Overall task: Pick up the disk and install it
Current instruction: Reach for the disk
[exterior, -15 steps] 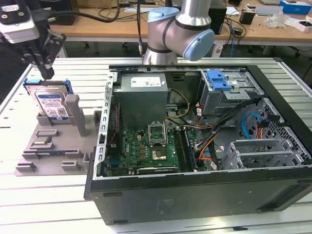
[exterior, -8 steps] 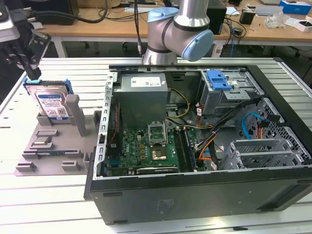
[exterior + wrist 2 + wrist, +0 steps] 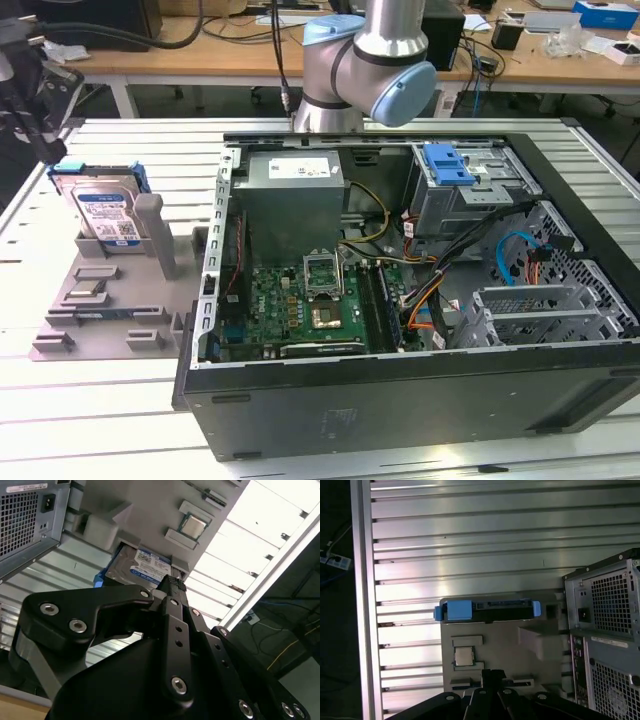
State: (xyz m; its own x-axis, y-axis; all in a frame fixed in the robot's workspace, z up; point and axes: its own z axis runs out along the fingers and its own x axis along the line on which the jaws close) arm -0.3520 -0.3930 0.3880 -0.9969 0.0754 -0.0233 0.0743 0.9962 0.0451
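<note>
The disk (image 3: 105,210) is a silver-grey drive with a white-and-blue label in a blue carrier. It stands on edge in a slot of the grey fixture plate (image 3: 110,325), at the exterior view's left. In the first wrist view the disk (image 3: 487,610) shows edge-on, with blue carrier ends on both sides. In the second wrist view its labelled face (image 3: 145,567) lies just beyond my fingertips. My black gripper (image 3: 492,674) (image 3: 172,583) hangs above the fixture plate, apart from the disk. It is shut, with nothing between its fingers.
An open computer case (image 3: 400,410) lies at the exterior view's right, with a blue bracket (image 3: 447,163) on its drive cage. The case's rear panel (image 3: 605,630) stands close beside the fixture. A processor chip (image 3: 463,656) rests on the fixture plate. Ribbed aluminium tabletop (image 3: 470,535) surrounds everything.
</note>
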